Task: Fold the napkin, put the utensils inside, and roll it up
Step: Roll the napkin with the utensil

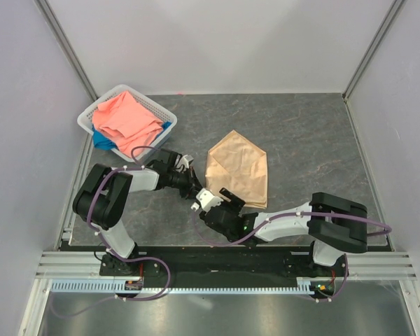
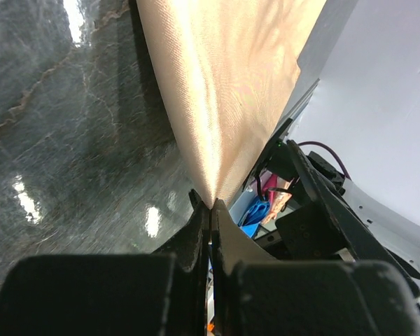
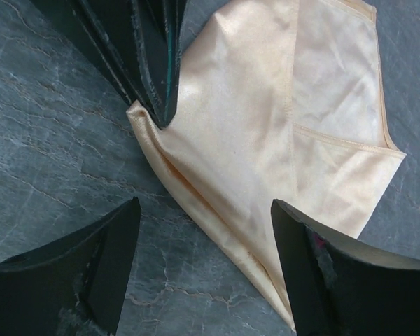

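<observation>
The peach-gold satin napkin (image 1: 239, 166) lies folded on the dark table, with one corner at its near left. My left gripper (image 1: 197, 190) is shut on that corner, and the cloth rises straight out of the closed tips (image 2: 211, 206). In the right wrist view the left fingers (image 3: 154, 63) pinch the napkin (image 3: 280, 126) at its corner. My right gripper (image 1: 214, 201) hovers open just near of the napkin's lower edge. The edge runs between its spread fingertips (image 3: 206, 259), and nothing is held there. The utensils are out of view.
A white basket (image 1: 156, 105) at the back left holds a coral-pink cloth (image 1: 126, 119) over a blue cloth (image 1: 101, 141). Grey walls enclose the table on three sides. The right arm (image 2: 322, 210) sits close beside the left gripper.
</observation>
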Motion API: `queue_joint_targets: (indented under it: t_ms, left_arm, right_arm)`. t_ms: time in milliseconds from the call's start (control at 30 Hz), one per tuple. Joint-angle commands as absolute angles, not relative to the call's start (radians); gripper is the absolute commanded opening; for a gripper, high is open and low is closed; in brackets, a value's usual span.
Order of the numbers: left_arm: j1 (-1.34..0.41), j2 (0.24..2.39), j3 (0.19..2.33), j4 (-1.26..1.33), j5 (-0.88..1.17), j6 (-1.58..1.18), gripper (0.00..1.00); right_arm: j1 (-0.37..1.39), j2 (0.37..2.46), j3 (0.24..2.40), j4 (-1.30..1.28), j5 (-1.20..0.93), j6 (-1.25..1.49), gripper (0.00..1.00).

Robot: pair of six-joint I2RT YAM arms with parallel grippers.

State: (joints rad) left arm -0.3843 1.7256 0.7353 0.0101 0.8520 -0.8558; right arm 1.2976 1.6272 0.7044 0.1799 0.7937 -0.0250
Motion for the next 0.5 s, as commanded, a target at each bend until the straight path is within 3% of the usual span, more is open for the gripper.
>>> queue_joint_targets:
  t_ms: [0, 267, 467]
  left_arm:
    - [-0.371, 1.715, 0.773, -0.034, 0.894, -0.792, 0.02]
    - [-0.362, 1.727, 0.792, -0.060, 0.916, -0.758, 0.02]
    - [-0.357, 1.749, 0.808, -0.063, 0.943, -0.733, 0.02]
  right_arm:
    - [1.284, 1.681, 0.742, 0.252, 0.822, -0.083, 0.81]
    - [1.229, 1.741, 0.741, 0.264, 0.793, -0.071, 0.60]
    - [1.204, 1.720, 0.735, 0.250, 0.635, -0.133, 0.45]
